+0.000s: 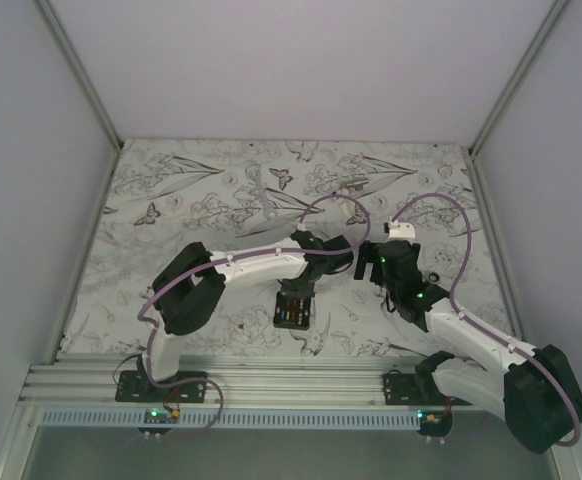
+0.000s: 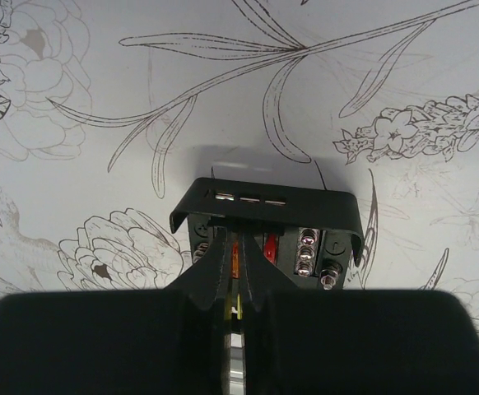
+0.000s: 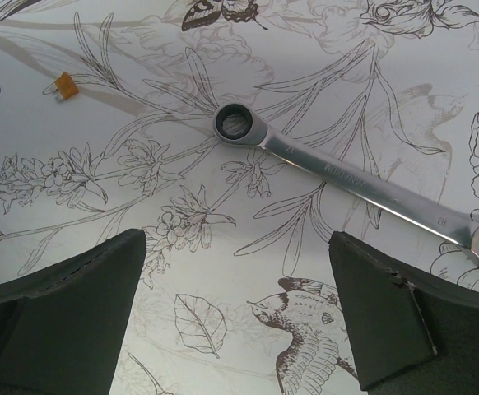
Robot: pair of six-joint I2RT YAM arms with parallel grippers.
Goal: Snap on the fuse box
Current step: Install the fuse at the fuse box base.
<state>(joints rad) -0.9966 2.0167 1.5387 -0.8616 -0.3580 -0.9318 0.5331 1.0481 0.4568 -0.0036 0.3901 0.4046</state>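
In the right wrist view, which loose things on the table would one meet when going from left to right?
Orange fuse → wrench, which lies with its ring end to the left.

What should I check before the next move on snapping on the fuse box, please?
1. left tool shut: ok.
2. its tips at the small black plastic fuse box: ok.
3. black cover fully seated: cannot tell.
4. right tool open, empty: ok.
5. long silver metal wrench clear of right tool: ok.
6. no loose parts: not ok, a small orange fuse lies loose.
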